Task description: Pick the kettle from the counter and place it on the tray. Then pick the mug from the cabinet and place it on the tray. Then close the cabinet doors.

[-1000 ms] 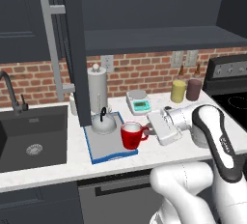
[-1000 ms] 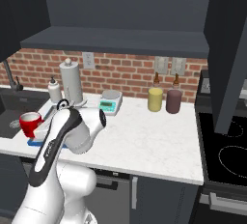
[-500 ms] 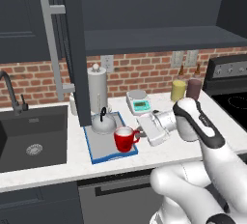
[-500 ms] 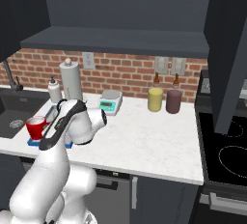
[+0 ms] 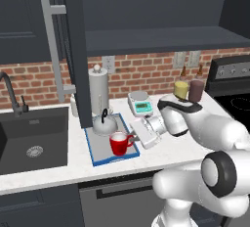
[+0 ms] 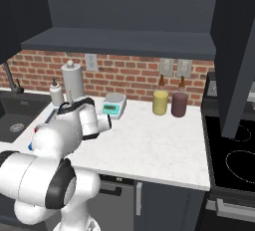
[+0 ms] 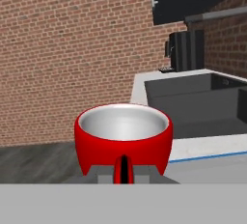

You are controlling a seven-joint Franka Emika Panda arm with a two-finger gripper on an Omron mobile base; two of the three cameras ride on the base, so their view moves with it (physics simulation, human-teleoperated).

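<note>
Mug (image 5: 118,144) carried leftward and lower by gripper (image 5: 131,138); now over tray (image 5: 97,148) front, 5 o'clock of kettle (image 5: 104,124).

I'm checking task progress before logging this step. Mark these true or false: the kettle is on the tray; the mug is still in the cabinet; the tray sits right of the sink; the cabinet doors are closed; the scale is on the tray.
1. The kettle is on the tray. True.
2. The mug is in the cabinet. False: it is at the tray, in front of the kettle, at the end effector.
3. The tray sits right of the sink. True.
4. The cabinet doors are closed. False: a cabinet door stands open.
5. The scale is on the tray. False: it rests on the counter.
</note>
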